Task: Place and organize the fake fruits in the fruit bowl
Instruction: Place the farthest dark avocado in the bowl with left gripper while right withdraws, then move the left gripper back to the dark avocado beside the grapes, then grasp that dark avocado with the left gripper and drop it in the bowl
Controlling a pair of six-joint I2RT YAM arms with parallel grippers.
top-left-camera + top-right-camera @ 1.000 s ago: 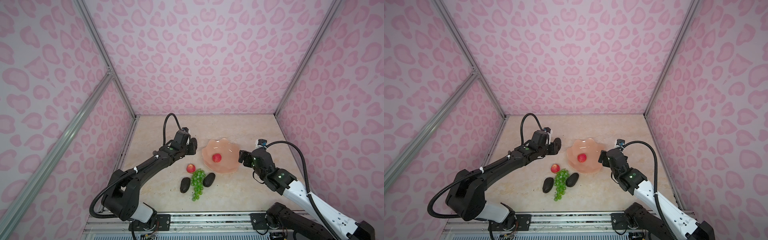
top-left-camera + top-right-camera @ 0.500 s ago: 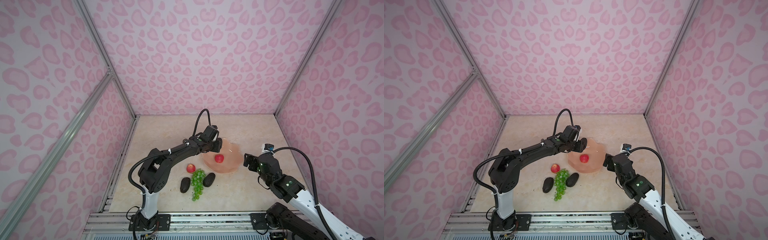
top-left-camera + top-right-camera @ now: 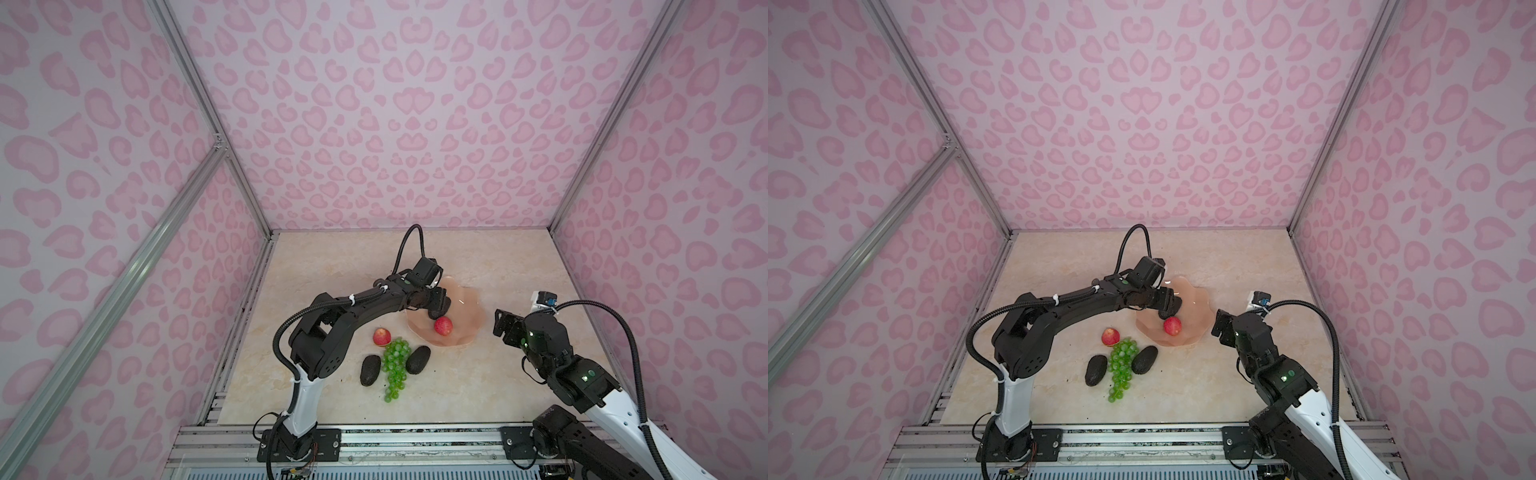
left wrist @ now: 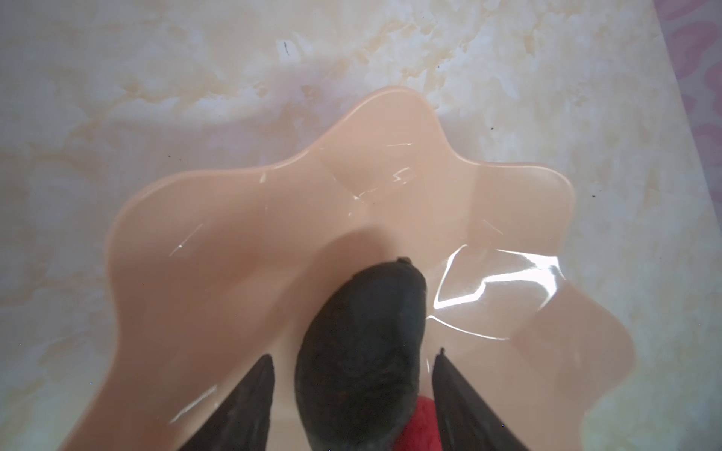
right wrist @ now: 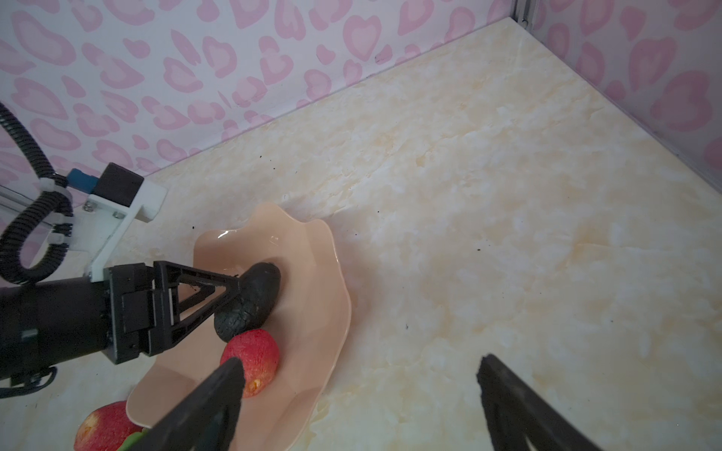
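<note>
Three avocados (image 3: 370, 370) (image 3: 417, 360) (image 5: 250, 300), two red fruits (image 3: 381, 336) (image 3: 443, 326), one grape bunch (image 3: 394, 365), one bowl (image 3: 467, 318).

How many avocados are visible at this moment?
3. One avocado lies on the table beside the grapes, another on their other side; the third lies in the fruit bowl between the left gripper's open jaws.

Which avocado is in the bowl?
The avocado between the jaws of the left gripper, in the bowl; the other two avocados lie on the table, flanking the grapes.

No text, label, brand, number or sign can be read in any of the views.
</note>
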